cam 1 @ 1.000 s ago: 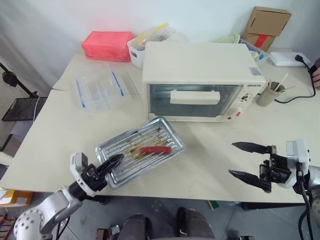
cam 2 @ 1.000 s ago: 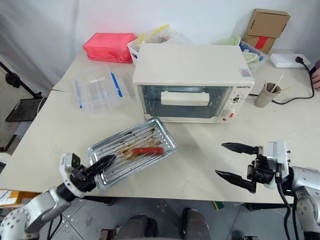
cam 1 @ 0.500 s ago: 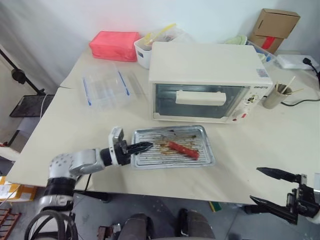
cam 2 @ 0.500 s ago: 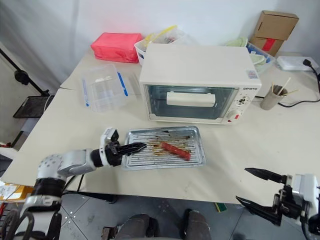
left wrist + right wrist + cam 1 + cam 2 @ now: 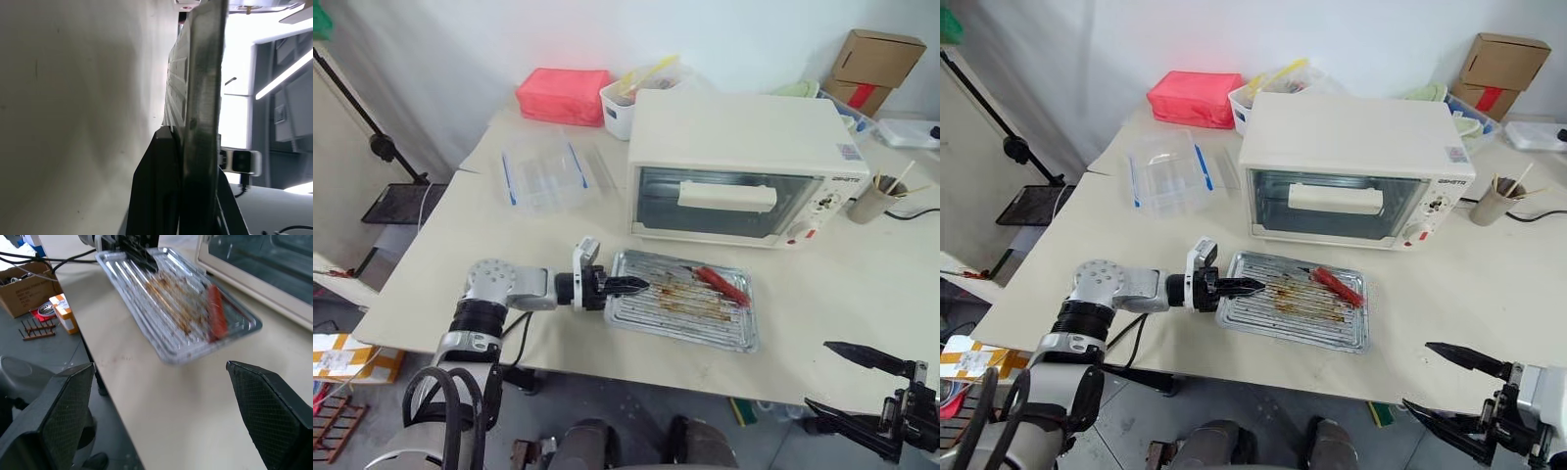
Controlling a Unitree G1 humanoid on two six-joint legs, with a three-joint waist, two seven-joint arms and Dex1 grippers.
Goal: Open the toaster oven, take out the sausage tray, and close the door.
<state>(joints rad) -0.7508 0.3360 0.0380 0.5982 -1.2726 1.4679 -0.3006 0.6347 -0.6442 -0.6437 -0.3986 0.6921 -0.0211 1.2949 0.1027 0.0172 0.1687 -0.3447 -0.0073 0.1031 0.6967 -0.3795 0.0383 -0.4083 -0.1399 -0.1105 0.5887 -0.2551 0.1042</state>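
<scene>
Swung round from the table edge, the shallow shiny ridged metal sausage tray now sits before the cream-white boxy toaster oven, my left gripper clamped on its rim. I'd release gently; right gripper gapes wide.

The greasy sausage tray lies before the cream toaster oven, its door shut.

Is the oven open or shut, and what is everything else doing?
Toaster oven: door shut.
Sausage tray: out on the table, sausage inside.
Left gripper: shut on the tray's edge.
Right gripper: open, holding nothing.
Clear plastic container: lid on.
</scene>
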